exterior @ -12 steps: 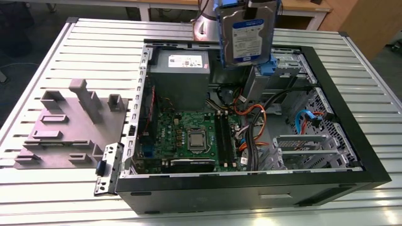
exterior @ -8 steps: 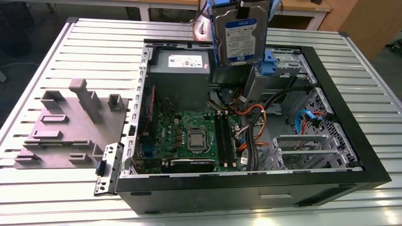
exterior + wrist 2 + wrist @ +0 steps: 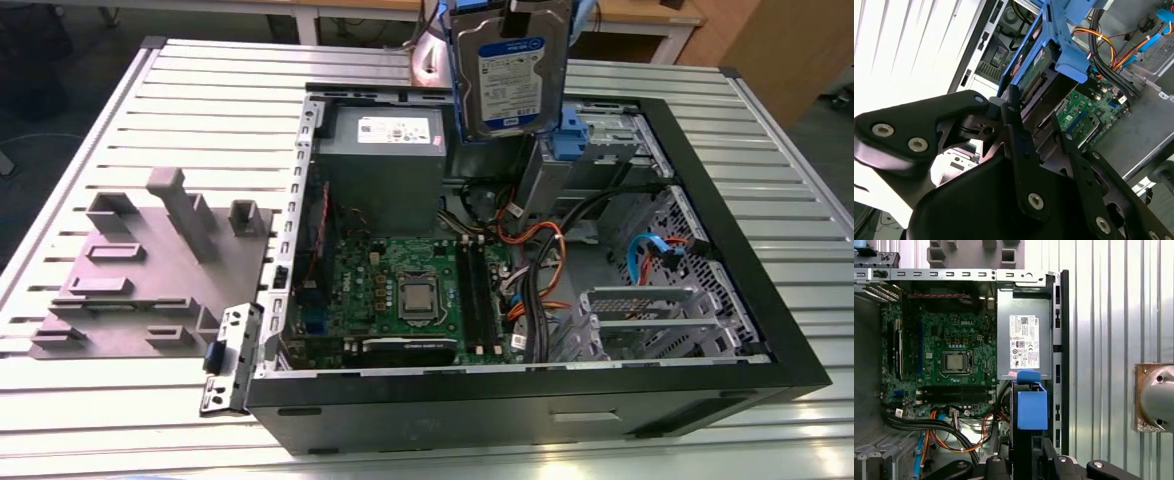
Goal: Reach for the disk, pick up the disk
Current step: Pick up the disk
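Disk point(image 3: 505, 75): silver-grey hard drive with a white-and-blue label, blue rails on its edges. Held upright in the air at the top centre of the exterior view, above the rear part of the open computer case point(image 3: 747, 300), clear of everything inside it. In the second wrist view the disk point(image 3: 1030, 67) shows edge-on in the upper middle, its connector side toward the camera, blue rail alongside. In the first wrist view it point(image 3: 1031, 407) stands lower centre, seen end-on with its blue plastic cap.

Gripper point(image 3: 1036, 117): black, its fingers point(image 3: 1019, 135) closed on the disk's upper end, one on each flat side, in the second wrist view; in the first wrist view the gripper point(image 3: 1029, 460) sits at the bottom edge next to the disk.

Case contents: grey power-supply box point(image 3: 380, 165) with a white sticker just left of the disk in the exterior view; green motherboard point(image 3: 400, 290) below it; bundled black, orange and blue cables point(image 3: 547, 250) centre right; blue plastic caddy point(image 3: 574, 135) just right of the disk, fixed in the bay.

Surface: table point(image 3: 120, 420) of ribbed light metal slats, bearing the case. Grey moulded fixture point(image 3: 147, 265) with upright blocks lies on it at the left of the exterior view.

Room: wooden furniture point(image 3: 761, 45) in the upper right corner.
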Controlling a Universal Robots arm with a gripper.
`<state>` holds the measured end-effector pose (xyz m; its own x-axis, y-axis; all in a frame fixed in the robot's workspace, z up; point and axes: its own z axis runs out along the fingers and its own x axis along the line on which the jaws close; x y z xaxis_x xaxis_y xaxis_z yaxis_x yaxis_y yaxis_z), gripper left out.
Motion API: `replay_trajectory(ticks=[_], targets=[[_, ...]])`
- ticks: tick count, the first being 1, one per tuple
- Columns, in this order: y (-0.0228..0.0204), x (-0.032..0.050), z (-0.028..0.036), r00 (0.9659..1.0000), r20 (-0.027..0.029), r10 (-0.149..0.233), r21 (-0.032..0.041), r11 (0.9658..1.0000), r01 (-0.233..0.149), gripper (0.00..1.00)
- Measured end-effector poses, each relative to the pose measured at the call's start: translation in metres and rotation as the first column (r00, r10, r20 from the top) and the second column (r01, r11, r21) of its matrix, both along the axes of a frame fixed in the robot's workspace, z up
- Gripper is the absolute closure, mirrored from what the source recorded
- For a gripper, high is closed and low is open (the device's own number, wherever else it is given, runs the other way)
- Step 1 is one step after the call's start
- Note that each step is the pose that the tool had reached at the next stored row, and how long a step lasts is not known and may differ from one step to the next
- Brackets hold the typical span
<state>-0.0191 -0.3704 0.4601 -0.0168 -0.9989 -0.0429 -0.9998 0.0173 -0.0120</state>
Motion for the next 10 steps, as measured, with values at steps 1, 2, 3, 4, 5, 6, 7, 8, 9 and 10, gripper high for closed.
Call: replay_trajectory(ticks=[1,2,3,4,5,6,7,8,9,10], targets=[[0.0001,0.0,0.0001,1.0,-0.0001,0.0,-0.0006,1.0,0.0,0.65],[0.0001,0.0,0.0001,1.0,-0.0001,0.0,-0.0008,1.0,0.0,0.65],[0.0001,0.0,0.0003,1.0,-0.0001,0.0,-0.0008,1.0,0.0,0.65],[0.0001,0.0,0.0007,1.0,-0.0001,0.0,-0.0008,1.0,0.0,0.65],[0.0001,0.0,0.0013,1.0,0.0,0.0,-0.0008,1.0,0.0,0.65],[0.0001,0.0,0.0021,1.0,0.0,0.0,-0.0008,1.0,0.0,0.65],[0.0001,0.0,0.0027,1.0,0.0,0.0,-0.0008,1.0,0.0,0.65],[0.0001,0.0,0.0027,1.0,0.0,0.0,-0.0007,1.0,0.0,0.65],[0.0002,0.0,0.0029,1.0,0.0,0.0,-0.0007,1.0,0.0,0.65],[0.0002,0.0,0.0032,1.0,0.0,0.0,-0.0007,1.0,0.0,0.65]])
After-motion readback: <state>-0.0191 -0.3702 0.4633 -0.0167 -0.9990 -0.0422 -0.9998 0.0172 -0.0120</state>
